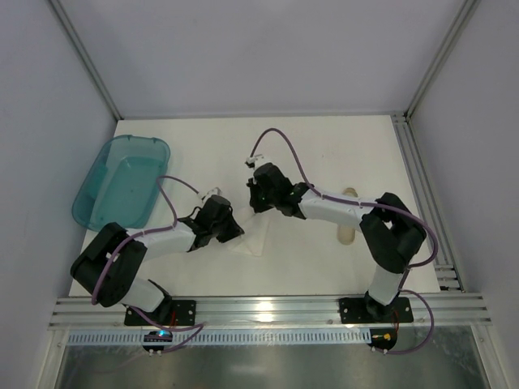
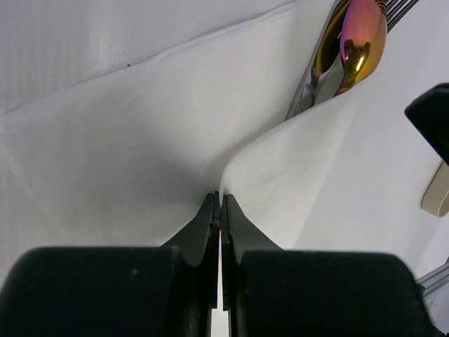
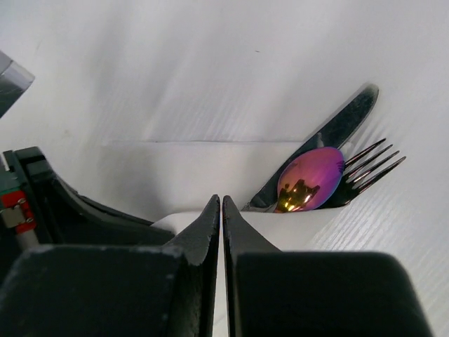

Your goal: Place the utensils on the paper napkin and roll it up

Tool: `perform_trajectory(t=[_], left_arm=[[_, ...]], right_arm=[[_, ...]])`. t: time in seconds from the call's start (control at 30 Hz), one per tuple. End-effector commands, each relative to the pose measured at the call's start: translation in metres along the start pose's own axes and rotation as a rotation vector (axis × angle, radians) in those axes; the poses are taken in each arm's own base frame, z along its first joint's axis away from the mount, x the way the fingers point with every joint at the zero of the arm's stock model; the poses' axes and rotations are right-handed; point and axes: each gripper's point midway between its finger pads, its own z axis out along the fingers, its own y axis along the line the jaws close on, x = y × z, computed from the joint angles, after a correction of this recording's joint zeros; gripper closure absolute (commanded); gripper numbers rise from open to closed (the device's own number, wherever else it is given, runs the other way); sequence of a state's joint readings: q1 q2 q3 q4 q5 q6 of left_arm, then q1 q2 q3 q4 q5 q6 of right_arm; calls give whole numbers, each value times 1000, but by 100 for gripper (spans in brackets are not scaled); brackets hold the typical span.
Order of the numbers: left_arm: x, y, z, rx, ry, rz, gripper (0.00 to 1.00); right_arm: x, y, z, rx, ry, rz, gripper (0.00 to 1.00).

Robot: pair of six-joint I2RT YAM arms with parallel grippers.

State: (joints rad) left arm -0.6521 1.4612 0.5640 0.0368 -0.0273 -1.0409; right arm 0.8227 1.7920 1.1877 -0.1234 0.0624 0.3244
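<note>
The paper napkin (image 1: 253,241) lies between the two arms, with one edge folded up over the utensils. In the right wrist view a dark knife (image 3: 344,123), an iridescent spoon (image 3: 309,182) and dark fork tines (image 3: 373,163) stick out from under the fold. The spoon (image 2: 361,38) also shows at the top right of the left wrist view. My left gripper (image 2: 220,199) is shut, pinching the raised napkin (image 2: 280,175) edge. Further along the same fold (image 3: 280,225), my right gripper (image 3: 222,200) is shut too, its closed jaws empty above the paper.
A translucent teal tub (image 1: 122,180) sits at the back left. A tan tube (image 1: 349,215) lies behind the right forearm, and its end (image 2: 438,193) shows in the left wrist view. Metal rails (image 1: 418,186) line the table's right side and near edge.
</note>
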Motion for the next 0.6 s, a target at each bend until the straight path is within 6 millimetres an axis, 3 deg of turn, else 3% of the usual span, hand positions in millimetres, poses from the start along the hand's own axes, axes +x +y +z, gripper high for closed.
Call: perform_trajectory(t=[0.0, 0.43, 0.57], left_arm=[[37, 76, -5, -261, 105, 28, 100], [39, 79, -7, -273, 108, 15, 100], [38, 80, -8, -278, 107, 15, 100]], right_arm=[[2, 15, -10, -59, -26, 80, 96], [49, 30, 11, -42, 48, 126, 96], [70, 24, 19, 14, 89, 123, 96]])
